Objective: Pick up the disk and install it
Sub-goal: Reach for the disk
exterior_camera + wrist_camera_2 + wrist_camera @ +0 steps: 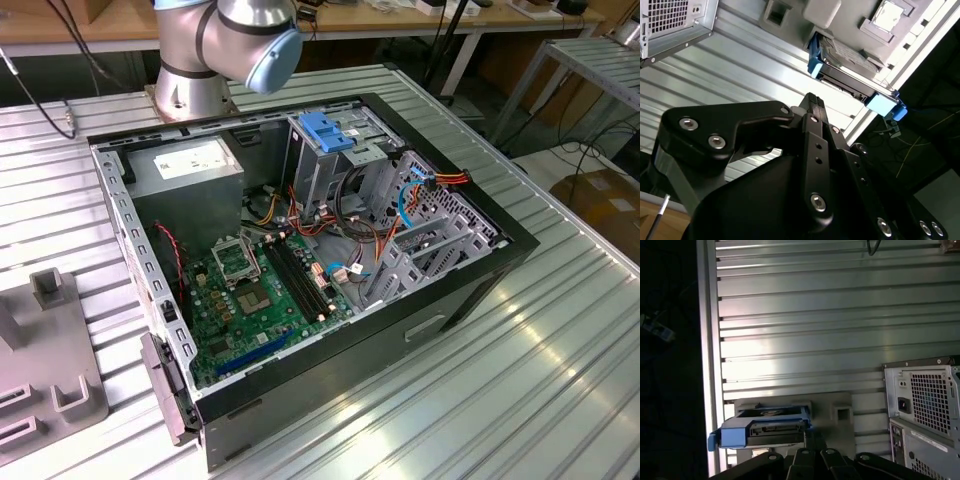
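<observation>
The disk (852, 67) is a grey metal drive with blue side rails (814, 56), standing on edge in a grey holder (822, 12) near the table's edge. In the first wrist view the disk (774, 428) shows its connector end between the blue rails. My gripper (811, 101) hangs over the ribbed table a short way from the disk, not touching it. Its black fingers are shut together with nothing between them. In the first wrist view the gripper (812, 440) lines up with the disk.
The open computer case (480, 260) lies on the ribbed metal table (560, 360), with a blue-topped drive cage (330, 132), power supply (190, 165) and green motherboard (250, 290) inside. The case's rear panel (925, 410) is near the holder. A grey fixture (55, 385) sits at the exterior view's left.
</observation>
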Motion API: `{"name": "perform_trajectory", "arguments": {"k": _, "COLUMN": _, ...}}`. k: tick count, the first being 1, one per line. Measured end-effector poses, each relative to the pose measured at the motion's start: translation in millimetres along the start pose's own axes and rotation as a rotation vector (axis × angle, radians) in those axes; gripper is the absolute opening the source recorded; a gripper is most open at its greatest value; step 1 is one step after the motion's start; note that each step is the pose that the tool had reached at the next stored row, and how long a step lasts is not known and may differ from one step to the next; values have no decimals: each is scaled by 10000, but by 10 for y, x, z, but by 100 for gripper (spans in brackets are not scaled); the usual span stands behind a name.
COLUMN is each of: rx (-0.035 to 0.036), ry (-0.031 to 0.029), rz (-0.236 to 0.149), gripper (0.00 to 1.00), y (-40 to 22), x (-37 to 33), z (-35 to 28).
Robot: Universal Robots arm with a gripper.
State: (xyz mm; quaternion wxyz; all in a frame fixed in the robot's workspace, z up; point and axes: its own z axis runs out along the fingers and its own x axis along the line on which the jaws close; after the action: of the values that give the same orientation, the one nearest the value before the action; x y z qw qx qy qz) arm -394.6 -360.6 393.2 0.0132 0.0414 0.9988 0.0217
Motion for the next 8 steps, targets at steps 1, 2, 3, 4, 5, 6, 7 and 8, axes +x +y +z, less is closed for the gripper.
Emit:
{"name": "perform_trajectory", "arguments": {"k": 1, "rx": 0, "ry": 0, "rz": 1, "gripper": 10, "y": 2, "x": 34, "z": -1}}
{"name": "perform_trajectory", "arguments": {"k": 2, "rx": 1, "ry": 1, "rz": 2, "gripper": 10, "y": 4, "x": 66, "z": -2}}
{"name": "perform_trajectory", "arguments": {"k": 3, "rx": 1, "ry": 2, "rz": 2, "gripper": 10, "y": 5, "x": 91, "z": -3}}
{"name": "perform_trajectory", "arguments": {"k": 4, "rx": 0, "ry": 0, "rz": 5, "gripper": 10, "y": 7, "x": 150, "z": -4}}
{"name": "perform_trajectory", "arguments": {"k": 5, "rx": 1, "ry": 1, "rz": 7, "gripper": 10, "y": 7, "x": 212, "z": -5}}
{"name": "perform_trajectory", "arguments": {"k": 6, "rx": 1, "ry": 1, "rz": 10, "gripper": 10, "y": 6, "x": 284, "z": -8}}
{"name": "perform_trajectory", "arguments": {"k": 7, "rx": 0, "ry": -1, "rz": 15, "gripper": 10, "y": 3, "x": 339, "z": -8}}
{"name": "perform_trajectory", "arguments": {"k": 8, "rx": 0, "ry": 0, "rz": 18, "gripper": 10, "y": 2, "x": 371, "z": -9}}
